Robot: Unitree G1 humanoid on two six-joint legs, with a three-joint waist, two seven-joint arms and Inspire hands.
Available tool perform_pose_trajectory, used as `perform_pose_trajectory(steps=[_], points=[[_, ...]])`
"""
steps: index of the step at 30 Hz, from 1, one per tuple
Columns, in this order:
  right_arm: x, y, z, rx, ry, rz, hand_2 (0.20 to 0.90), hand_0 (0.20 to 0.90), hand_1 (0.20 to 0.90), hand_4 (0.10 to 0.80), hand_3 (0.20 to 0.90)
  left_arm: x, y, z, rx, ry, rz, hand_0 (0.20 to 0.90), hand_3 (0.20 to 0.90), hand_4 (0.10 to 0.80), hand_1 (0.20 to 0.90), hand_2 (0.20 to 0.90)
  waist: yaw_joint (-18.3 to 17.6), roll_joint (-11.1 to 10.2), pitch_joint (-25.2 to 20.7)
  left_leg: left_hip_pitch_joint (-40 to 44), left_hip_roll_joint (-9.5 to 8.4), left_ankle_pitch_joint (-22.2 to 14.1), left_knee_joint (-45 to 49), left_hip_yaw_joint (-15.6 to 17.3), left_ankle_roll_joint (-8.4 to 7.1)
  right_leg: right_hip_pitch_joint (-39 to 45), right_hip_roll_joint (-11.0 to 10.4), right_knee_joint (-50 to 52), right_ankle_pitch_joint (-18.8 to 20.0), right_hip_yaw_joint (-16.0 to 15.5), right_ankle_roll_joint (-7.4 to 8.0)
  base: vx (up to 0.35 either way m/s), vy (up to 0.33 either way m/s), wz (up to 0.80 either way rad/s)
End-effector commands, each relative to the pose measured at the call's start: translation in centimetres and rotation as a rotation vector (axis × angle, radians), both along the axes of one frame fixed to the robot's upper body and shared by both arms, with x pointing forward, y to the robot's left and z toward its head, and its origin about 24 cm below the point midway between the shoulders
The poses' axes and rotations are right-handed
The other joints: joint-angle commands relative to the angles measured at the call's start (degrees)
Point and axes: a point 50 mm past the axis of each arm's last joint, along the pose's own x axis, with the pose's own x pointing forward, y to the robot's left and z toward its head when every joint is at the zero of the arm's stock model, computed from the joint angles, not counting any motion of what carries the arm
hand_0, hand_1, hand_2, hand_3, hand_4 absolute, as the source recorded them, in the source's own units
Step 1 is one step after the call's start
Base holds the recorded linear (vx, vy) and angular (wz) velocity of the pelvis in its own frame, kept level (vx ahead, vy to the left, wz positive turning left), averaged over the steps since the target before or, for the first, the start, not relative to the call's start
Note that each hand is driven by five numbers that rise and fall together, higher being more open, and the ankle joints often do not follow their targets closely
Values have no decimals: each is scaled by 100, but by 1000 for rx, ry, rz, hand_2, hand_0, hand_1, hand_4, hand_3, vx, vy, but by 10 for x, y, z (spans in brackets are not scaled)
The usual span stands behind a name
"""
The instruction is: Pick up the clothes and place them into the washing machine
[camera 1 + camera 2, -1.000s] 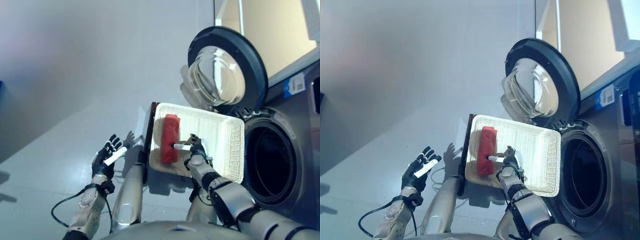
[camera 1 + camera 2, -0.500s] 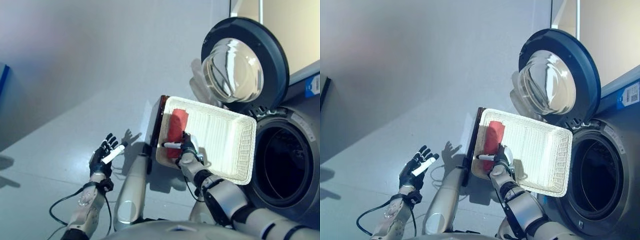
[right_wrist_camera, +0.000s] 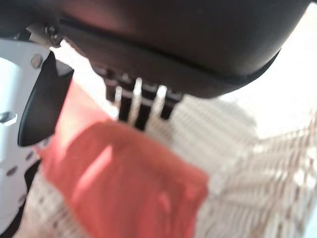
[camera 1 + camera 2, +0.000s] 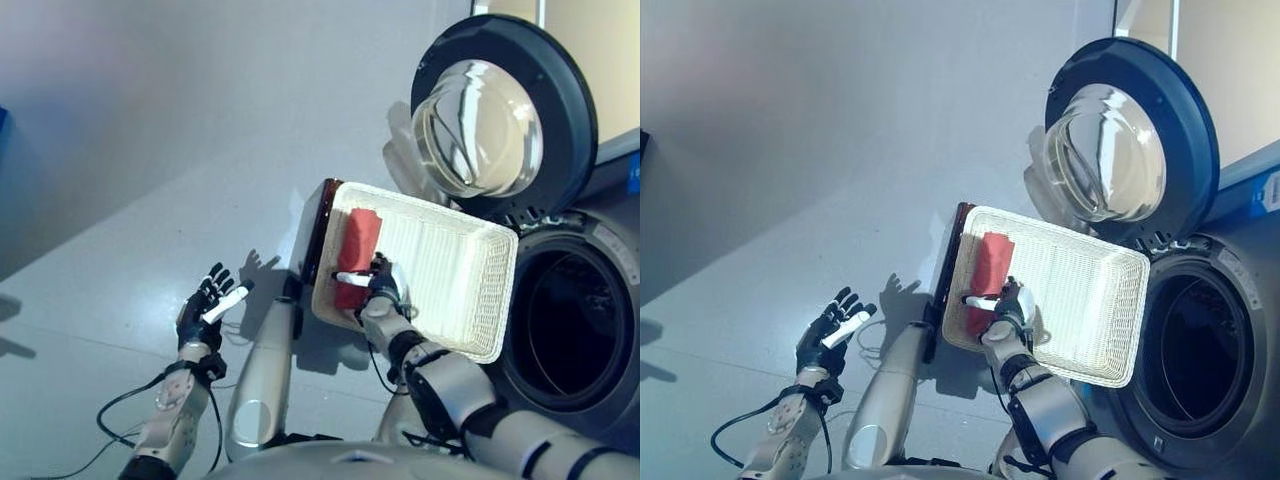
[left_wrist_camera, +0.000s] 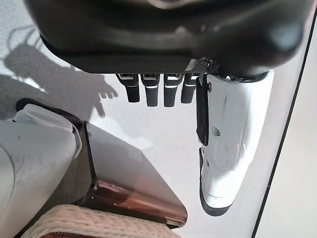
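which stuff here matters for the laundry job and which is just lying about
Part of the job:
red cloth, in the basket
white basket, which holds it
washing machine, with its door open
right hand, reaching to the cloth

Just there:
left hand, open and empty over the floor
brown board beside the basket

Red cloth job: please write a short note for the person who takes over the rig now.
Right hand: over the red cloth in the white wicker basket; a grip on it cannot be confirmed.
Left hand: open, empty, idle above the floor.
Washing machine: door open, nothing to be seen in the dark drum.
Done: reach to the cloth.
Left: grasp it, lift it, put it in the drum.
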Motion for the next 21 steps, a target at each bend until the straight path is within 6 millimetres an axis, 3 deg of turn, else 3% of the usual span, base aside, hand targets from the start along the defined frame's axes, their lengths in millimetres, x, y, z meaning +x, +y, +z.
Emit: perform_pose_trajectory(steps=[1, 5, 6, 8, 11, 21], points=[[2, -8, 4, -9, 4, -102, 900, 900, 900, 800, 900, 2, 2, 36, 60, -186, -63, 900, 900, 800, 900, 900, 228, 201, 69, -86, 183, 173, -266, -40, -386, -86, -96, 284, 112, 243, -99, -13, 21, 6], [10, -17, 13, -10, -22, -160, 900, 900, 900, 800, 900, 1, 1, 37, 66, -189, -68, 900, 900, 800, 900, 900, 236, 257, 97, -225, 164, 115, -121, -45, -359, -268, -119, 439, 56, 281, -110, 6, 20, 9], [12, -19, 15, -9, -26, -173, 900, 900, 900, 800, 900, 0, 1, 37, 66, -186, -73, 900, 900, 800, 900, 900, 243, 274, 76, -227, 180, -127, 21, -66, -382, -276, -104, 587, -150, 335, -61, 84, 0, 9], [15, -19, 19, -5, -38, -181, 900, 900, 900, 800, 900, 0, 1, 37, 68, -186, -75, 900, 900, 800, 900, 900, 255, 277, 70, -262, 175, -147, 52, -70, -376, -306, -106, 617, -168, 340, -64, 43, -4, 3], [25, -15, 30, 9, -76, -182, 900, 900, 900, 800, 900, -1, 2, 37, 73, -188, -71, 900, 900, 800, 900, 900, 265, 269, 48, -376, 169, -201, 215, -80, -350, -468, -93, 820, -249, 392, -88, 0, 0, 0], [33, 3, 41, 38, -101, -141, 900, 900, 900, 800, 900, -5, 4, 33, 73, -161, -68, 900, 900, 800, 900, 900, 293, 320, 25, -617, 179, -319, 530, -106, -292, -785, -81, 1195, -413, 504, -128, -4, 4, -2]])
